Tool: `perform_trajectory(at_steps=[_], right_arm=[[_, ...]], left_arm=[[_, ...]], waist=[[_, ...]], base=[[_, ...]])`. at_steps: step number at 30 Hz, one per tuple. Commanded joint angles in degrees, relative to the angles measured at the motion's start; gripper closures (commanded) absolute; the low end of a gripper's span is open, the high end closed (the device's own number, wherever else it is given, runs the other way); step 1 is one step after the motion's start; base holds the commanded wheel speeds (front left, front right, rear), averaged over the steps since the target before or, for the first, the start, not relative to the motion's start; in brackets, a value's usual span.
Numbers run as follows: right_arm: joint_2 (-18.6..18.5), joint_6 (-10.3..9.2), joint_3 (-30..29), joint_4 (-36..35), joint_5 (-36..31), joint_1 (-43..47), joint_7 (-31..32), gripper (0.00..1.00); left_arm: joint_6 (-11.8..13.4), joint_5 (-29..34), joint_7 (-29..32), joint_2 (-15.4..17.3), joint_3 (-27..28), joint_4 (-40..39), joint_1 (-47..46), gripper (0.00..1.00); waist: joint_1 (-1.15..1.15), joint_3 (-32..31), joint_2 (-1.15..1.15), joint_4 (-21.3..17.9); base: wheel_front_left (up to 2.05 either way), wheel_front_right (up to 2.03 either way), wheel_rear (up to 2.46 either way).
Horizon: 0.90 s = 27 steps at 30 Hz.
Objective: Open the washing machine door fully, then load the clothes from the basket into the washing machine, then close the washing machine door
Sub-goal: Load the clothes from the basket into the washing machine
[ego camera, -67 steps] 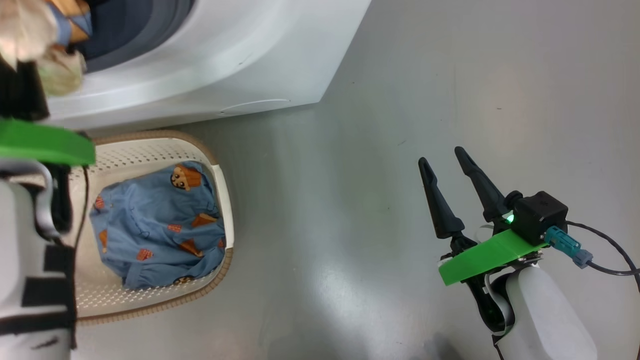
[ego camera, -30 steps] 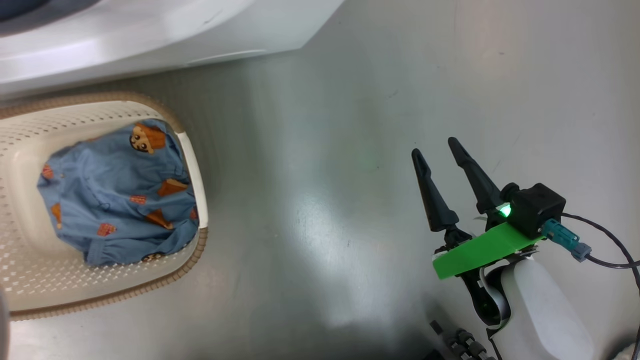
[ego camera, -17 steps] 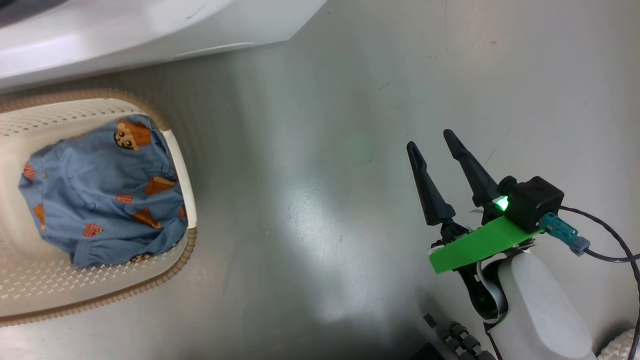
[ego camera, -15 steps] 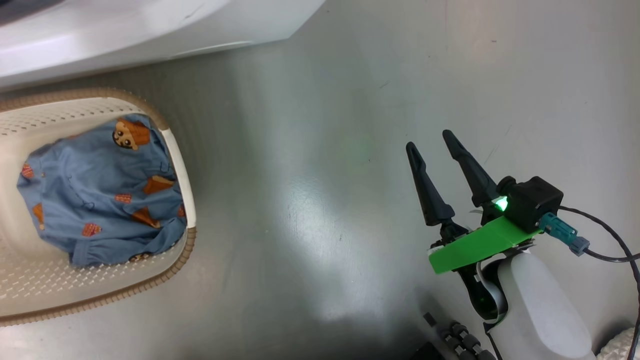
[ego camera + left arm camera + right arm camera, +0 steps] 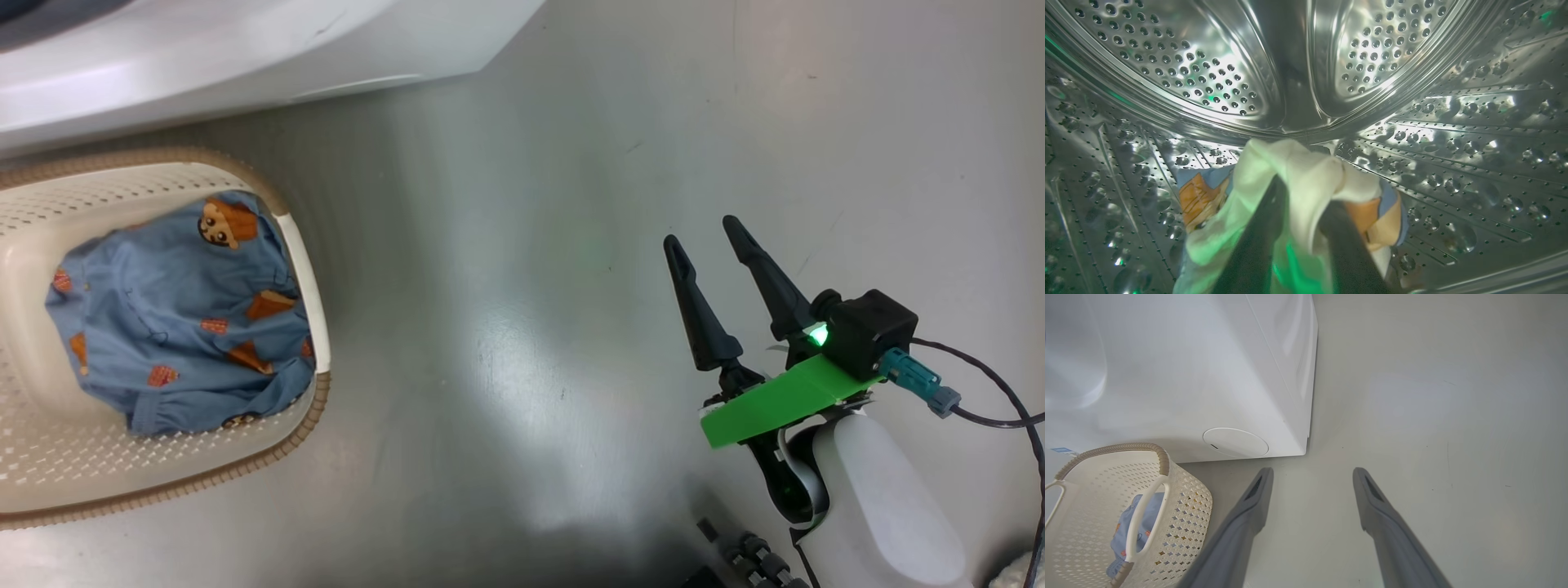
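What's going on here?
The robot is loading laundry. The left tool is inside the steel drum with a cream garment draped over its fingers; whether it grips the cloth is unclear. The right tool hangs open and empty above the floor. A blue printed garment lies in the basket beside the washing machine.
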Motion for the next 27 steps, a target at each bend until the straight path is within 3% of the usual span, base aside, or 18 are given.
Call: perform_trajectory(at_steps=[1, 11, 27], right_arm=[[0.4, 0.16, 1.1, -0.7, -0.2, 1.3, -0.3, 0.0], [0.4, 0.16, -0.5, -0.8, -1.2, 1.5, -0.3, 0.0], [-0.4, 0.16, -1.5, 0.3, -2.3, 3.2, -0.3, 0.0]], left_arm=[[0.5, -0.5, 0.1, 2.4, 0.1, -0.7, -0.7, 0.0], [2.1, -1.4, -0.8, 0.7, -0.4, 1.1, 2.0, 0.0], [1.6, -4.1, -6.8, -2.5, 0.1, -2.9, 14.9, 0.0]], waist=[[0.0, -0.5, 0.0, 0.3], [0.0, -2.6, 0.0, 2.0], [0.0, -9.9, 0.0, 4.8]], base=[[0.0, 0.0, 0.0], [0.0, 0.0, 0.0], [0.0, 0.0, 0.0]])
